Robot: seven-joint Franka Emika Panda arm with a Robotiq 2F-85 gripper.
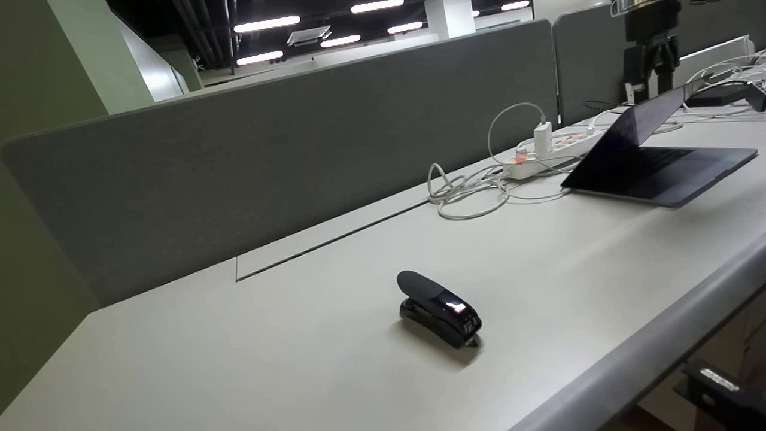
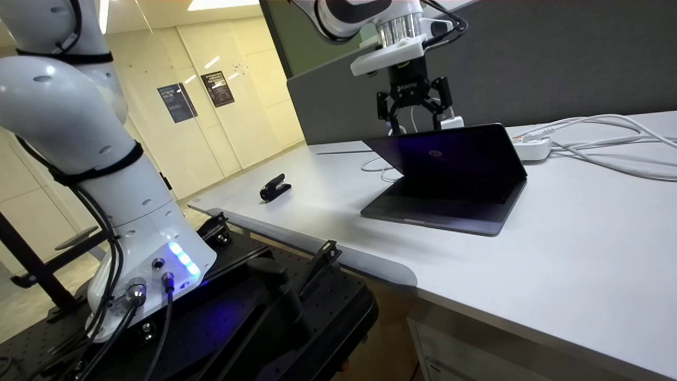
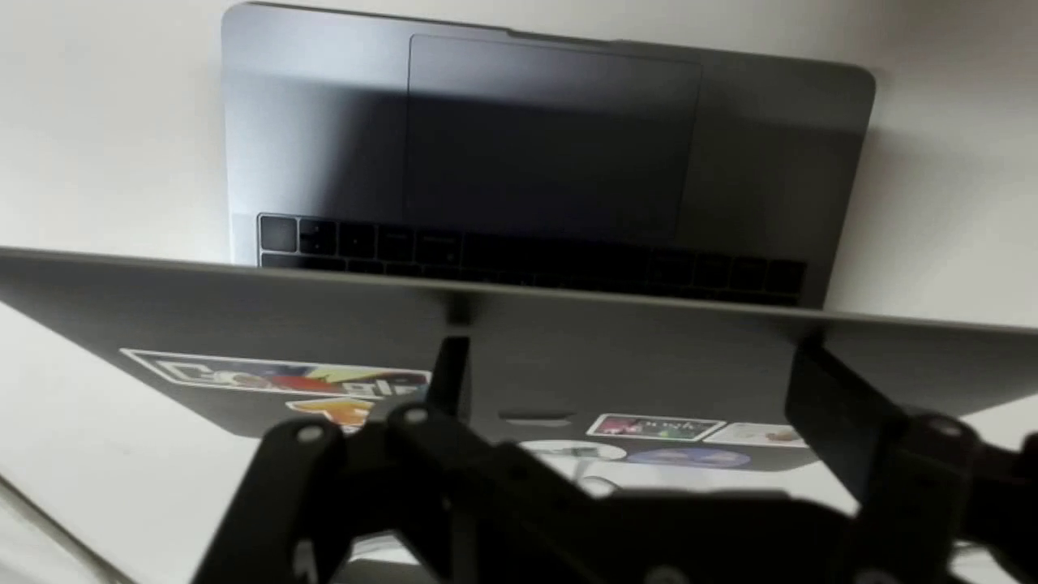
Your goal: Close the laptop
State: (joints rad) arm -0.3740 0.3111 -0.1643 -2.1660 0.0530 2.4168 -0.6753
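Observation:
The dark grey laptop (image 1: 688, 164) stands part-open on the desk, its lid tilted forward over the keyboard. It also shows in an exterior view (image 2: 449, 211), where the purple-blue screen faces the front edge. In the wrist view the laptop (image 3: 551, 162) shows its trackpad, some keys and the stickered back of its lid. My gripper (image 2: 416, 128) points down behind the lid's upper edge. In the wrist view the gripper (image 3: 632, 342) has its fingers spread wide with nothing between them. Both fingertips are close to the lid's back; whether they touch it I cannot tell.
A black stapler (image 1: 440, 308) lies on the desk, also in an exterior view (image 2: 275, 188). A white power strip (image 1: 562, 152) and loose cables (image 1: 473, 197) lie behind the laptop. A grey partition (image 1: 311, 155) runs along the desk's back.

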